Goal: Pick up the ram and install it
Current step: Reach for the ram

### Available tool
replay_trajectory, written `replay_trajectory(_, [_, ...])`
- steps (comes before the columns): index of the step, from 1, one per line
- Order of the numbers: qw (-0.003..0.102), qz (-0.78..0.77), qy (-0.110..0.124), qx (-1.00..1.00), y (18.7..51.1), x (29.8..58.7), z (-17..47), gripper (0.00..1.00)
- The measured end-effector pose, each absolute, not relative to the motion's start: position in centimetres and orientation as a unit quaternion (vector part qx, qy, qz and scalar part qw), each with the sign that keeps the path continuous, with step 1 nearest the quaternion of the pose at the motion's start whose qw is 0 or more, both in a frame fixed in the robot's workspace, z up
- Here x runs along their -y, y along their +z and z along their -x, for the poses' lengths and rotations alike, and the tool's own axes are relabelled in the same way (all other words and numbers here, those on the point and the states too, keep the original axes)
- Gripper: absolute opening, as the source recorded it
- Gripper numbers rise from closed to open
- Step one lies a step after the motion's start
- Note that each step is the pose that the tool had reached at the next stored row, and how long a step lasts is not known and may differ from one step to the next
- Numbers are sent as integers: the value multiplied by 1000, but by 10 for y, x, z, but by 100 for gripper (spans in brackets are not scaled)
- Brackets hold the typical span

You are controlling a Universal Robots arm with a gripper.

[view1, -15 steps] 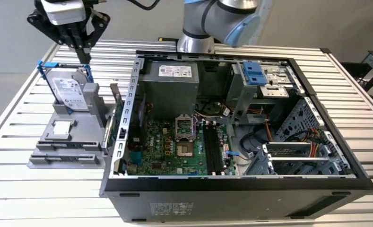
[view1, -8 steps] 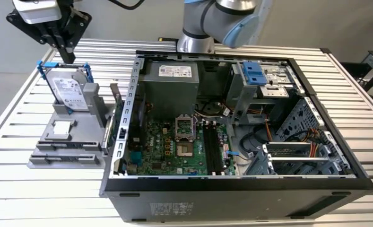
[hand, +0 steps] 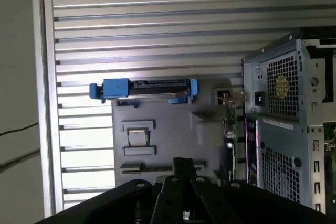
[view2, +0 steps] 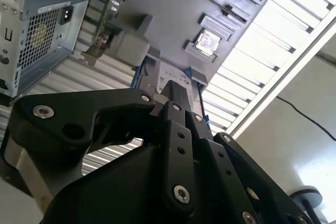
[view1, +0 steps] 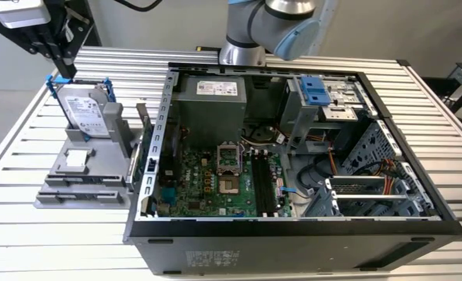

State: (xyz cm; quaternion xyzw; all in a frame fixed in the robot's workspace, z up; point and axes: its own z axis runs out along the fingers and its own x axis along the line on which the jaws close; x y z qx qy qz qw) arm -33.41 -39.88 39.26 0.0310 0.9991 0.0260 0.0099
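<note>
My gripper (view1: 65,71) hangs at the exterior view's upper left, just above the grey fixture (view1: 78,190) beside the open computer case. Its black fingers meet with nothing between them in both wrist views (view2: 176,92) (hand: 183,162). A thin dark board (view1: 146,175) stands on edge between the fixture and the case wall, and I cannot tell whether it is the ram. Its edge shows in the first wrist view (hand: 230,116). Inside the case, the black memory slots (view1: 263,184) lie on the green motherboard (view1: 195,193).
A hard drive (view1: 82,111) in a blue caddy (hand: 142,88) stands upright on the fixture right under the gripper. The open case (view1: 293,231) takes up the middle of the slatted metal table (view1: 27,234). The arm's base (view1: 246,41) rises behind the case.
</note>
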Motion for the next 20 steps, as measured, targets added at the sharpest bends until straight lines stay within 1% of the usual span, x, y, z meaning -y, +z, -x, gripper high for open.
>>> replay_trajectory(13, [10,-18,26,-999,393,399,348,0])
replay_trajectory(20, [10,-18,26,-999,393,415,350,0])
